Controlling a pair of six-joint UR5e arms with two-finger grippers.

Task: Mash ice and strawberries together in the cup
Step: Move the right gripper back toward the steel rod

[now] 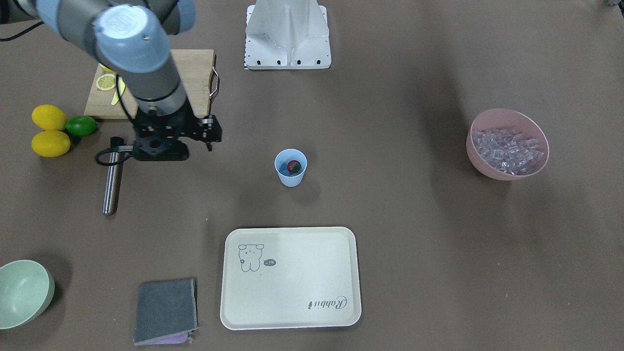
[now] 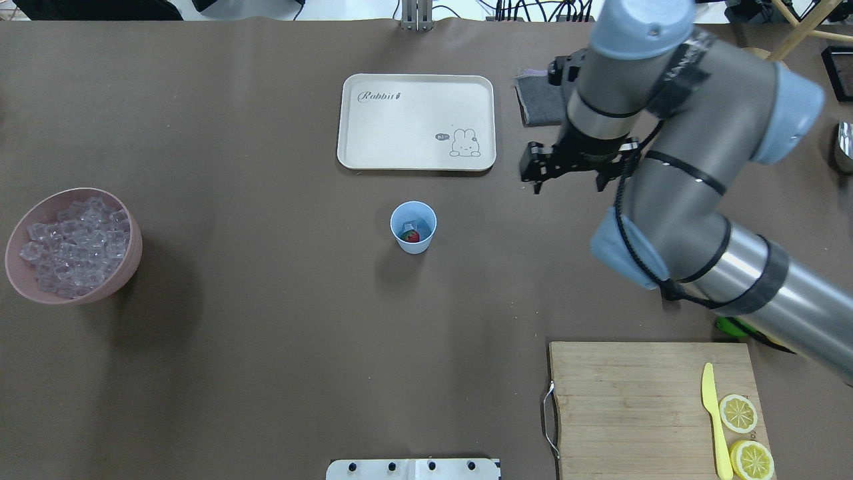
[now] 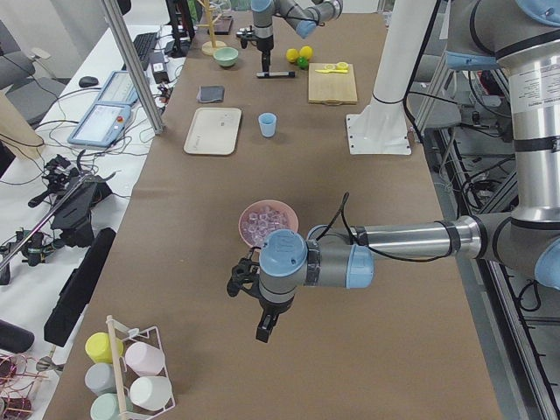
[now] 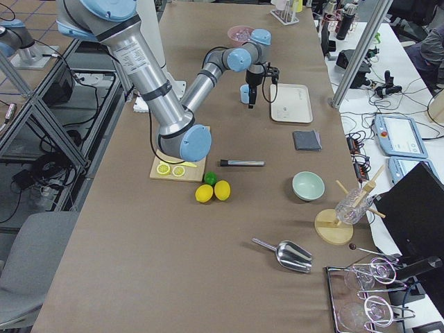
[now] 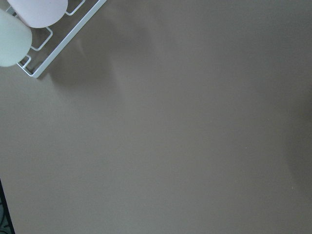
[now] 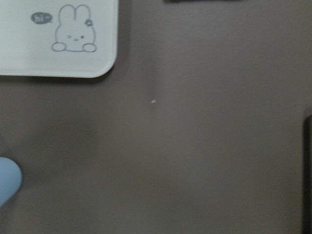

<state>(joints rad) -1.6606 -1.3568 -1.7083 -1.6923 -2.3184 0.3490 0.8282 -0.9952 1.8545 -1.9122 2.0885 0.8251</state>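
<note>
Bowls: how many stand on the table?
2. A pink bowl holding ice sits on the robot's left; a pale green bowl sits on its right. No other shows in any view.

The right gripper (image 4: 251,100) hangs fingers-down. The cup (image 4: 243,93) shows just beside its fingers, perhaps behind them; the tray (image 4: 291,104) lies on their other side.

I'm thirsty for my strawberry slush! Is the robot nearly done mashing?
Not nearly. Done: the strawberry sits whole in the cup. In hand: nothing I can see; the right end effector hangs above the table, and the metal rod, probably the masher, lies flat. Left: the ice fills the pink bowl; whether any is in the cup, I cannot tell. No mashing yet.
</note>
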